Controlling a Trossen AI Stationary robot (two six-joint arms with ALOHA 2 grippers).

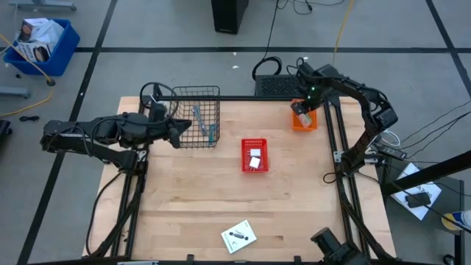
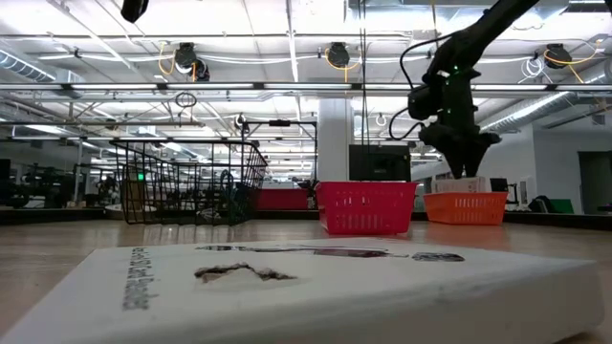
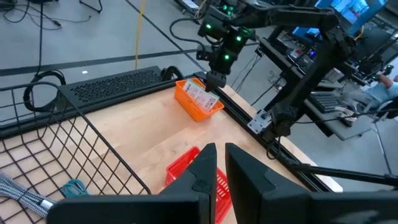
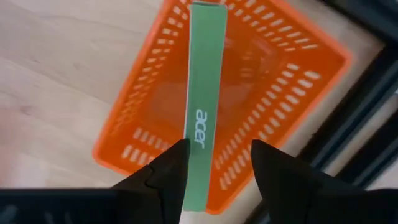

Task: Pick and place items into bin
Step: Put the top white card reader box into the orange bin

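My right gripper (image 1: 302,110) hangs open over the orange bin (image 1: 305,124) at the table's far right. A flat packet with a green edge (image 4: 204,93) stands on edge in that bin, between the spread fingers. The second white packet (image 1: 238,235) lies flat near the table's near edge. Two tiny white blocks (image 1: 255,160) sit in the red bin (image 1: 254,141). The grey cable (image 1: 198,116) and the teal cord (image 1: 210,133) lie in the black wire basket (image 1: 195,92). My left gripper (image 1: 179,134) hovers shut at that basket's left side. My right gripper points down over the packet's green edge (image 4: 200,143). One finger (image 4: 168,171) lies right beside that edge, and I cannot tell whether it touches. The other finger (image 4: 273,168) stands clear of it. The packet's lower part rests inside the orange bin.
The black frame rails (image 1: 335,140) run close along the orange bin's right side. A dark keyboard-like slab (image 3: 112,84) lies beyond the table's far edge. Bare wood (image 1: 184,199) spreads between the bins and the near packet.
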